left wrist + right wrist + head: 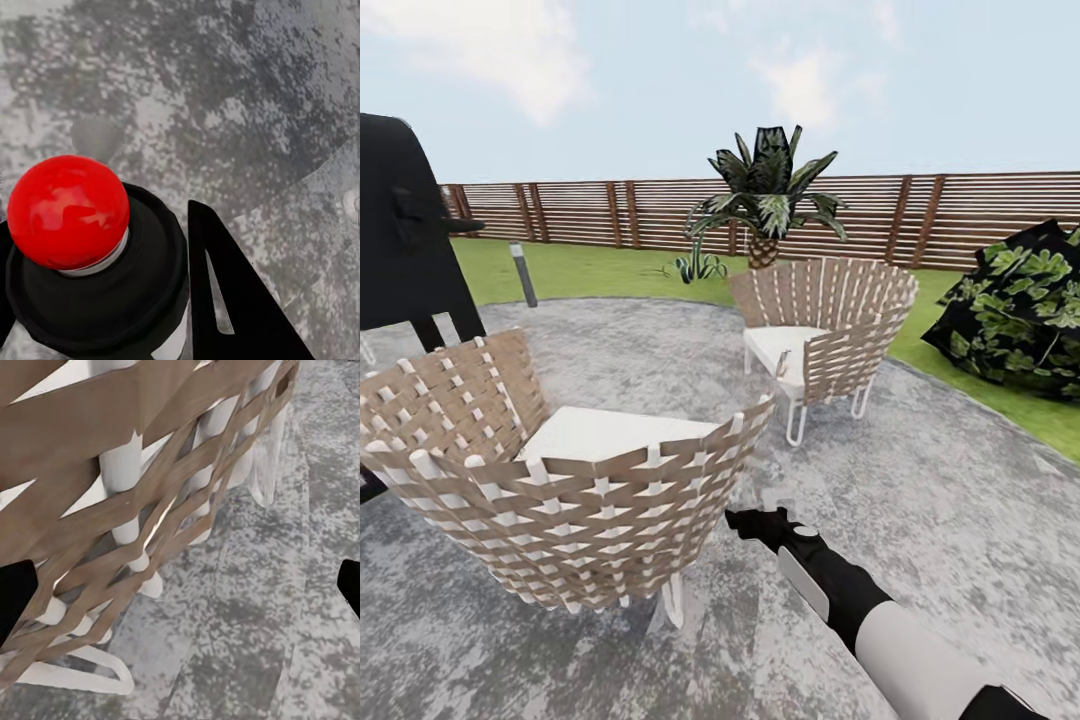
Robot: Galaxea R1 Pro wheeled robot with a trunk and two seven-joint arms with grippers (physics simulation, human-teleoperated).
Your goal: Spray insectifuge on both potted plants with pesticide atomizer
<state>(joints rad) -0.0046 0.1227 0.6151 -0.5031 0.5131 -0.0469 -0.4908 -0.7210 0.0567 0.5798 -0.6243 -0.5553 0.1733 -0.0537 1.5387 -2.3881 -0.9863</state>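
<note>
We see the spray bottle (82,255) close under our left gripper (105,300), its red knob uppermost, but cannot tell whether the fingers clasp it. Our right gripper (180,585) is spread wide beside the nearer wicker chair (560,470).

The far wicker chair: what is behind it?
Behind the far wicker chair stand a palm and, further back, the slatted wooden fence on green lawn. The chair's back covers the palm's base.
</note>
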